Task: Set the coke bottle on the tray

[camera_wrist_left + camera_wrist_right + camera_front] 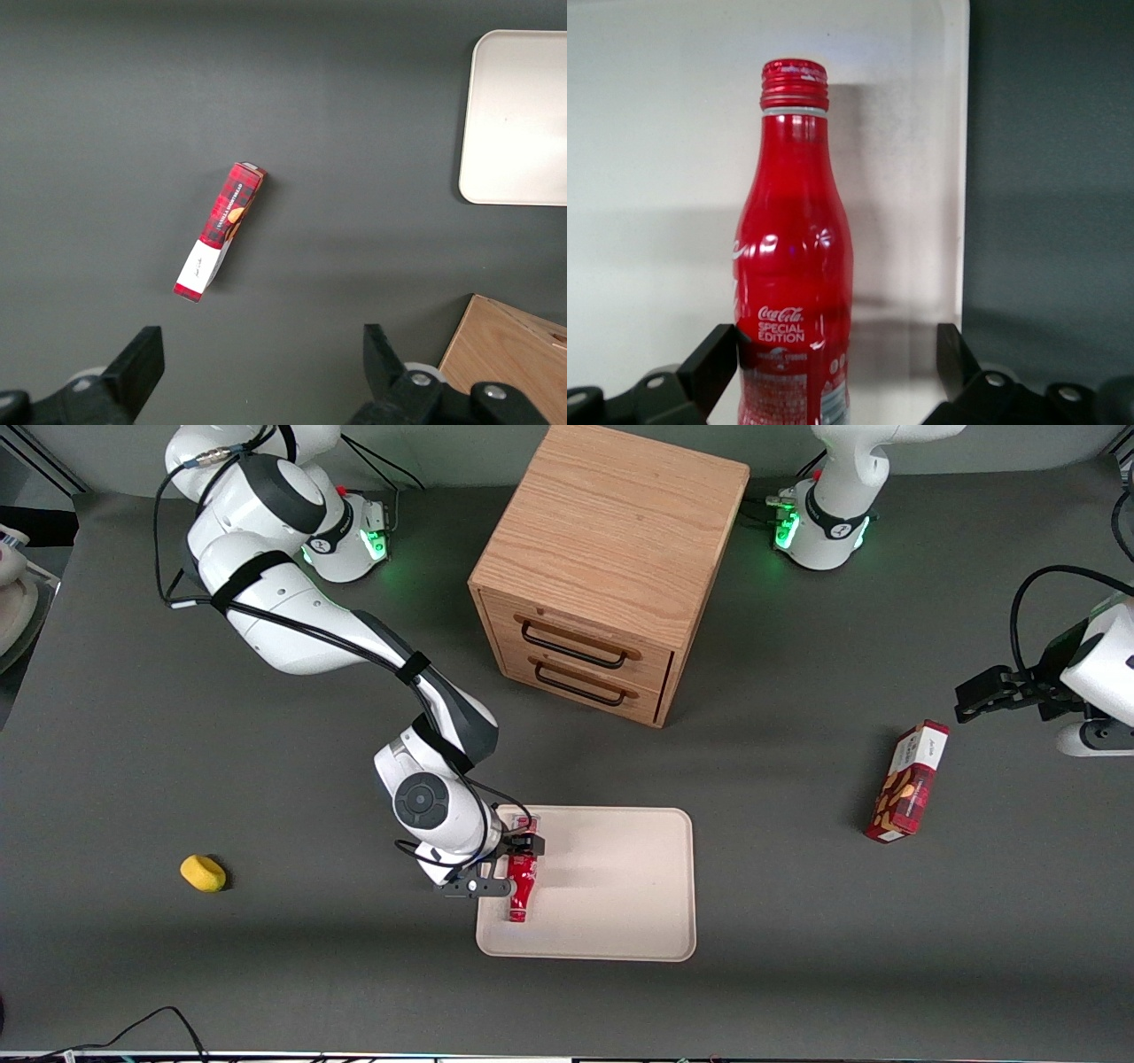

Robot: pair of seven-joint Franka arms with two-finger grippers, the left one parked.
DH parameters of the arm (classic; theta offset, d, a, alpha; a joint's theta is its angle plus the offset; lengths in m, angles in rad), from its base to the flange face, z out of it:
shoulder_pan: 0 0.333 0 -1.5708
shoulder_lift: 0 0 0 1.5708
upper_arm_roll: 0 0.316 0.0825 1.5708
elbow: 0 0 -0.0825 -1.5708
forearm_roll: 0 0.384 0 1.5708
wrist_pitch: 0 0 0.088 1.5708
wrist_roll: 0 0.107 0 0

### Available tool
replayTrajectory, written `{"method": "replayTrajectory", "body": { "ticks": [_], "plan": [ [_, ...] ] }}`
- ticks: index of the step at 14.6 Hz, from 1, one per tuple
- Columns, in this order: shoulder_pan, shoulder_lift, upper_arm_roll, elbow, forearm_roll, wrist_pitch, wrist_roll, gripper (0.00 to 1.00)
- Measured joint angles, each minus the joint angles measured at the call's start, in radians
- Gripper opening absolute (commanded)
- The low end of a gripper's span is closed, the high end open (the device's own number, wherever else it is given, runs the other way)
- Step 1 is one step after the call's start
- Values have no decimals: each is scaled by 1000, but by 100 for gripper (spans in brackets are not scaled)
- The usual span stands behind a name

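The coke bottle (522, 886) was seen lying on the tray (620, 886), near its edge toward the working arm. The gripper (509, 866) was spread around it, not pinching; placement was judged done, only withdrawal left.

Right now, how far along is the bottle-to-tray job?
Mostly done: the coke bottle lies on the tray, at its end toward the working arm. In hand: the tool is over the bottle, its fingers open and apart from it. Left: pulling the arm away.
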Motion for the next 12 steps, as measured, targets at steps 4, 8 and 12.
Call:
{"method": "replayTrajectory", "body": {
  "ticks": [4,8,12],
  "plan": [
    [0,-4,5,14,0,3,0,100],
    [-3,-101,22,48,-1,-113,-1,100],
    [-25,-317,40,71,20,-427,0,100]
  ]
}}
